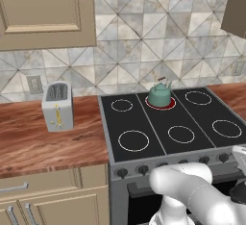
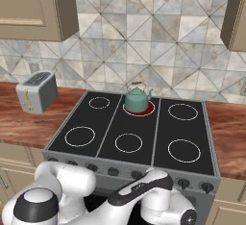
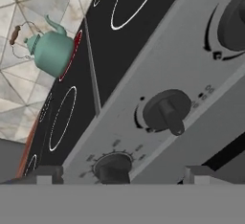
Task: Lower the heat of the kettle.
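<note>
Tool (image 3: 117, 173) open, I near dark stiff knob (image 3: 113, 166) | pinch its ridge | squat teal kettle (image 1: 160, 94) untouched on red burner (image 1: 169, 105)

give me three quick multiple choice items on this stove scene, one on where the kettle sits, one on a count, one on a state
1. Where does the kettle sit?
A. back middle burner
B. front left burner
C. on the wooden counter

2. How many burner rings does the cooktop have?
A. four
B. six
C. five

3. What is the state of the burner under the kettle?
A. dark like the others
B. covered by a pan
C. glowing red

Answers:
1 A, it stands in the back row between two free rings.
2 B, three rings in front and three behind.
3 C, a red disc shows round the kettle's base while the other rings are plain white outlines.
</note>
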